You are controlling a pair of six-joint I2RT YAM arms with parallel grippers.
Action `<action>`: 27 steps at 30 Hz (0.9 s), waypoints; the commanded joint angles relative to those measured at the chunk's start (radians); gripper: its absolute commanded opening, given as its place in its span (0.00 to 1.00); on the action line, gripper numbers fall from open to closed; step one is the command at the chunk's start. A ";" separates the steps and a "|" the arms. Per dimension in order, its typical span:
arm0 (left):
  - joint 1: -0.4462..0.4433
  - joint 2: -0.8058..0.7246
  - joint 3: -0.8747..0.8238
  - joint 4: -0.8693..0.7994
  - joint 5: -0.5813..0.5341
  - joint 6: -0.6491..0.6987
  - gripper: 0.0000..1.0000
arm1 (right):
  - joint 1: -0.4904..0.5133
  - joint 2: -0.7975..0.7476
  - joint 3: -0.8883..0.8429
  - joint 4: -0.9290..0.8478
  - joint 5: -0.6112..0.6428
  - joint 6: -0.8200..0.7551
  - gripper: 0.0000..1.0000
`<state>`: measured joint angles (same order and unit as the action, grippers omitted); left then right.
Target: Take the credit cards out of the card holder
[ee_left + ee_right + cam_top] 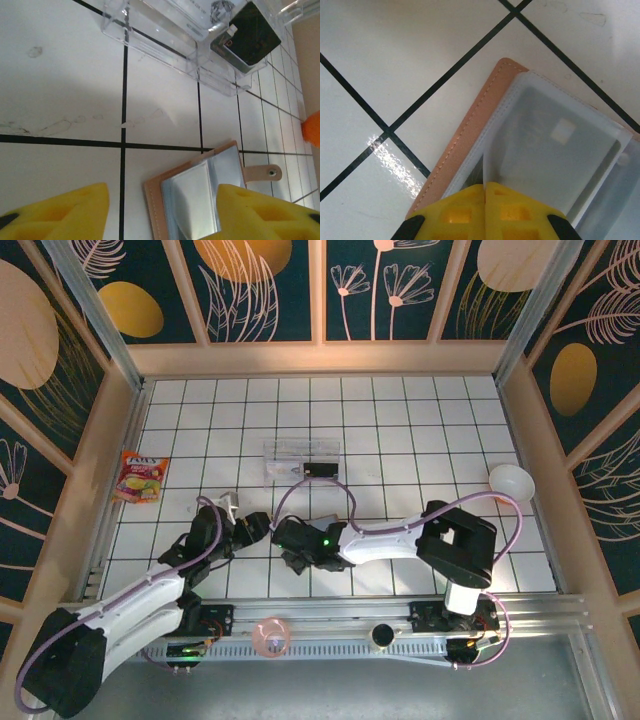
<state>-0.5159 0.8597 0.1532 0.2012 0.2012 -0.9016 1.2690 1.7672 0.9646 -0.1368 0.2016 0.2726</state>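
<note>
The tan card holder (192,197) lies open on the white tiles, its grey-blue clear sleeves facing up. My left gripper (160,212) is open just above it, one yellow finger (60,212) on bare tile and the other over the sleeves. My right gripper (485,189) is shut on the edge of a clear sleeve of the card holder (470,125). Through that sleeve a greyish card (555,150) with a pale chip shows dimly. A black card (250,40) lies in the clear tray (150,35). In the top view both grippers (250,527) (292,540) meet over the holder.
The clear tray (300,460) stands behind the grippers at mid-table. A red-yellow snack packet (140,477) lies at the left wall and a white bowl (510,482) at the right. Wooden walls ring the tiled floor.
</note>
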 commanded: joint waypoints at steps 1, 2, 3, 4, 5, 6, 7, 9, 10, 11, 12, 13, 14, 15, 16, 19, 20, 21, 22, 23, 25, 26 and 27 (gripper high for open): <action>0.001 0.018 -0.001 0.078 0.063 0.004 0.49 | -0.029 -0.075 -0.064 0.091 -0.034 0.045 0.00; -0.005 0.026 -0.004 0.088 0.069 0.003 0.42 | -0.037 -0.099 -0.084 0.122 -0.045 0.058 0.00; -0.015 0.033 -0.003 0.095 0.070 0.003 0.36 | -0.044 -0.122 -0.107 0.150 -0.056 0.075 0.00; -0.024 0.042 -0.002 0.104 0.067 0.000 0.32 | -0.050 -0.141 -0.123 0.172 -0.063 0.089 0.00; -0.040 0.055 0.000 0.117 0.065 -0.003 0.28 | -0.058 -0.159 -0.137 0.189 -0.072 0.111 0.00; -0.057 0.070 0.004 0.125 0.058 -0.003 0.25 | -0.065 -0.172 -0.147 0.199 -0.077 0.129 0.00; -0.077 0.091 0.010 0.137 0.048 -0.001 0.23 | -0.071 -0.187 -0.158 0.206 -0.080 0.147 0.00; -0.114 0.144 0.024 0.174 0.046 0.000 0.17 | -0.076 -0.210 -0.175 0.215 -0.076 0.182 0.00; -0.132 0.174 0.031 0.197 0.046 0.000 0.14 | -0.077 -0.219 -0.184 0.218 -0.076 0.201 0.00; -0.145 0.202 0.035 0.224 0.048 -0.003 0.11 | -0.079 -0.225 -0.194 0.219 -0.074 0.219 0.00; -0.155 0.228 0.038 0.250 0.050 -0.008 0.09 | -0.080 -0.227 -0.198 0.220 -0.073 0.231 0.00; -0.163 0.259 0.044 0.272 0.055 -0.010 0.05 | -0.080 -0.228 -0.205 0.215 -0.070 0.248 0.00; -0.170 0.287 0.055 0.284 0.058 -0.010 0.01 | -0.080 -0.230 -0.213 0.217 -0.069 0.263 0.00; -0.177 0.312 0.066 0.289 0.060 -0.004 0.00 | -0.079 -0.232 -0.218 0.217 -0.067 0.276 0.00; -0.185 0.333 0.076 0.290 0.057 0.001 0.00 | -0.078 -0.232 -0.224 0.213 -0.063 0.287 0.00; -0.191 0.367 0.098 0.255 0.028 0.015 0.00 | -0.077 -0.235 -0.224 0.180 -0.037 0.316 0.00; -0.191 0.369 0.103 0.233 0.014 0.020 0.00 | -0.077 -0.233 -0.221 0.160 -0.020 0.331 0.00; -0.191 0.370 0.105 0.219 0.007 0.027 0.00 | -0.077 -0.232 -0.217 0.142 -0.006 0.346 0.00; -0.191 0.373 0.107 0.201 0.003 0.035 0.00 | -0.077 -0.229 -0.215 0.118 0.018 0.367 0.00; -0.191 0.378 0.110 0.189 0.003 0.041 0.00 | -0.077 -0.229 -0.213 0.097 0.036 0.387 0.00; -0.190 0.392 0.109 0.179 0.006 0.049 0.00 | -0.074 -0.227 -0.209 0.051 0.075 0.429 0.00; -0.191 0.399 0.108 0.181 0.010 0.050 0.00 | -0.071 -0.225 -0.204 0.023 0.096 0.455 0.00; -0.191 0.403 0.106 0.186 0.017 0.050 0.00 | -0.068 -0.223 -0.201 0.002 0.114 0.476 0.03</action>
<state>-0.7033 1.2457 0.2459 0.4080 0.2241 -0.8799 1.1931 1.5581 0.7521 -0.0223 0.2161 0.6491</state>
